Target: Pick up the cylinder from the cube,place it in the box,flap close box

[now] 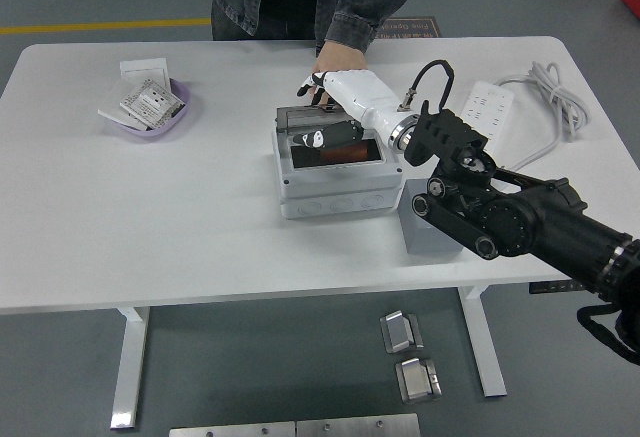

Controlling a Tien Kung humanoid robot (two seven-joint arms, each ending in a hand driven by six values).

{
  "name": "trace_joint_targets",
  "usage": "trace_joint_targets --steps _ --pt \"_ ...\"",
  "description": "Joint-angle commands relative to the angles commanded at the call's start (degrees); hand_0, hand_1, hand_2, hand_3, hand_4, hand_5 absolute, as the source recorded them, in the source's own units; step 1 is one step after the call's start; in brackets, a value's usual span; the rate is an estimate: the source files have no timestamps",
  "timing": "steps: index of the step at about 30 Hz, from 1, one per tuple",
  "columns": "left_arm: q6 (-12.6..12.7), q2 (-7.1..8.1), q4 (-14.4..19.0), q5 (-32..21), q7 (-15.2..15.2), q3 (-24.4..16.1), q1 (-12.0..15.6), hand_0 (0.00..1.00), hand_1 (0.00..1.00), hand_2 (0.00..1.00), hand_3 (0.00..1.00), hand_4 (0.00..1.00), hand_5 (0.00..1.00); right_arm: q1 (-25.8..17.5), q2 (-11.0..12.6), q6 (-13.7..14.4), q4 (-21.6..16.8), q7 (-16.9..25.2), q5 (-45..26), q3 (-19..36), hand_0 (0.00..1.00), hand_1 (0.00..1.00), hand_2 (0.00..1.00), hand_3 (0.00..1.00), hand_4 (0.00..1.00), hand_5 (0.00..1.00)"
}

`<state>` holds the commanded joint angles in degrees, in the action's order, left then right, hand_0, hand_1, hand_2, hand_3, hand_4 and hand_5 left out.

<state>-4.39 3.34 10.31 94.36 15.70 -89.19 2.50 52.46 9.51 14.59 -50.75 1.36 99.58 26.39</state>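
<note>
Right hand, fingers hooked over lid's top edge, frame centre; should press evenly until box latches.

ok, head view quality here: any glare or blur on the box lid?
Head view: even, soft light with faint shadows; the box lid's clear panel reflects the right hand darkly, no blown glare; hand edges slightly soft; orange cylinder partly masked.
</note>
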Motion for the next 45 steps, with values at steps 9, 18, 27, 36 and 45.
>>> trace_joint_targets --steps 9,18,27,36,45 --pt "0.07 -0.23 0.0 -0.11 0.03 0.02 0.37 0.677 0.682 0.586 0.647 0.619 0.406 -2.62 3.41 -0.65 -5.92 -1.36 2.43 1.41 0.627 0.493 0.618 0.736 0.908 0.487" --pt "0.05 -0.53 0.0 -0.13 0.0 0.03 0.3 0.677 0.682 0.586 0.648 0.619 0.407 -5.56 4.91 -0.53 -8.09 -1.66 2.2 2.28 0.621 0.481 0.618 0.735 0.908 0.493" --pt "0.05 -0.56 0.0 0.04 -0.01 -0.12 0.28 0.677 0.682 0.586 0.648 0.619 0.408 -7.32 5.94 -0.71 -8.82 -1.57 2.67 5.59 0.619 0.48 0.618 0.736 0.908 0.494" --pt "0.19 -0.63 0.0 0.24 0.12 -0.48 0.68 0.677 0.682 0.587 0.647 0.618 0.408 -15.21 10.24 -2.17 -16.06 -3.31 9.75 17.65 0.616 0.479 0.622 0.74 0.906 0.495" --pt "0.47 -0.96 0.0 -0.43 -0.02 -0.3 1.3 0.677 0.682 0.587 0.647 0.617 0.409 -28.64 9.78 2.01 -27.18 2.59 4.8 36.02 0.62 0.471 0.622 0.737 0.908 0.503"
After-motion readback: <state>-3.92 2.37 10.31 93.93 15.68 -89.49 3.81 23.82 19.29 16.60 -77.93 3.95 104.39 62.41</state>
